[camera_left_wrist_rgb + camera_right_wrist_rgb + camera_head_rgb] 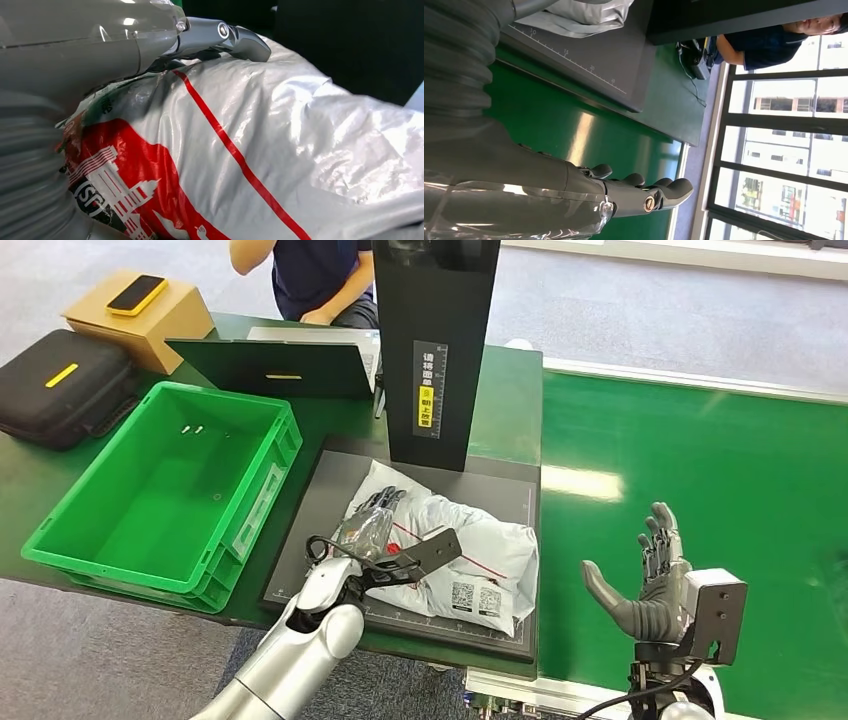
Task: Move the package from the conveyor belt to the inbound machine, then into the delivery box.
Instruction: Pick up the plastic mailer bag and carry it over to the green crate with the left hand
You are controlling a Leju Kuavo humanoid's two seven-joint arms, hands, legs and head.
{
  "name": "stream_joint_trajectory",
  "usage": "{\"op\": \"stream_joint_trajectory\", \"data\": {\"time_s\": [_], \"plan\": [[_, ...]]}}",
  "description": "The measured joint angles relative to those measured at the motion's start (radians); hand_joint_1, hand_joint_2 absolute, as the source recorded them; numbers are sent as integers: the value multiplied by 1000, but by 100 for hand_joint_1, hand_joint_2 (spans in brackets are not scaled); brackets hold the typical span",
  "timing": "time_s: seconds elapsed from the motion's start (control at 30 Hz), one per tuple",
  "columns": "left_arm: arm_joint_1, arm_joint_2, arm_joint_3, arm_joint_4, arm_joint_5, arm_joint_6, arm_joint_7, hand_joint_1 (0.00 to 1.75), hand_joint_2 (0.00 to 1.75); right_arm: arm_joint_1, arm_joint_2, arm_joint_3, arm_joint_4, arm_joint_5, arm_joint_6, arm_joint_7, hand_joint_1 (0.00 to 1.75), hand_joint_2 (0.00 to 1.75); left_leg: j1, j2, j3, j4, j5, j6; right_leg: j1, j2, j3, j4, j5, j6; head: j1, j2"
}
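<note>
A black zippered case with a yellow stripe lies at the far left of the desk. Just behind it stands a cardboard box, and a yellow-edged phone rests on top of that box. An open laptop sits near the desk's far edge. A person in a dark blue shirt sits behind the laptop. Large windows show buildings outside.
</note>
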Motion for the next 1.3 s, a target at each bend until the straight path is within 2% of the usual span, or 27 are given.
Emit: {"op": "stream_joint_trajectory", "data": {"time_s": [0.03, 0.07, 0.33, 0.5, 0.67, 0.8, 0.97, 1.1, 1.17, 1.3], "plan": [[-6, 0, 0, 16, -2, -4, 4, 142, 175, 0, 0, 0, 1, -1, -1, 1, 0, 175, 0, 0, 1, 0, 0, 0, 0, 0, 1, 0, 0, 0, 0, 0], [-11, -1, 0, 30, -3, -7, 6, 175, 175, 0, 0, 0, 3, -1, -2, 1, 0, 175, 0, 0, 2, 0, 0, 0, 0, 0, 2, 0, 0, 0, 0, 0], [-20, -1, 1, 74, -7, -8, -11, 175, 175, 0, -5, 8, 12, -5, -17, 8, 0, 175, 0, 0, 12, -1, 0, 0, 0, 0, 11, 0, -1, -1, 0, 0], [-18, 6, 7, 73, 10, 13, -64, 175, 175, 0, -10, 14, 16, -9, -17, 10, 0, 175, 0, 0, 14, -1, 0, 0, 0, 0, 14, 0, -1, -1, 0, 0], [21, 25, 19, 34, 55, 132, -194, 175, 175, -2, -17, 19, 23, -18, -14, 7, 0, 175, 0, 0, 12, -1, 0, -1, 0, 0, 12, 0, -1, -1, 0, 0], [82, 53, 34, -75, 71, 260, -273, 175, 175, -2, -20, 23, 24, -25, -12, 2, 0, 175, 0, 0, 6, -1, 0, -1, 0, 0, 6, 0, -1, -1, 0, 0], [150, 97, 72, -294, -48, 433, -225, 175, 175, 0, -25, 24, 24, -27, -12, -1, 0, 175, 0, 0, 1, -1, 0, -1, 0, 0, 0, 1, -1, -1, 0, 0], [183, 123, 104, -451, -112, 489, -196, 175, 175, 1, -26, 24, 24, -29, -8, -2, 0, 175, 0, -1, -1, -1, 0, -1, 0, -1, -1, 1, -1, -1, 0, 0], [199, 132, 123, -516, -150, 549, -173, 175, 175, 2, -26, 24, 24, -30, -3, -2, 0, 175, 0, 0, -2, -1, 0, -1, 0, 0, -2, 1, -1, -1, 0, 0], [205, 149, 212, -643, -213, 653, -108, 175, 175, 7, -25, 21, 21, -31, 5, -1, 0, 175, 0, 0, -2, -1, 0, -1, 0, 0, -2, 1, -1, -1, 0, 0]]}}
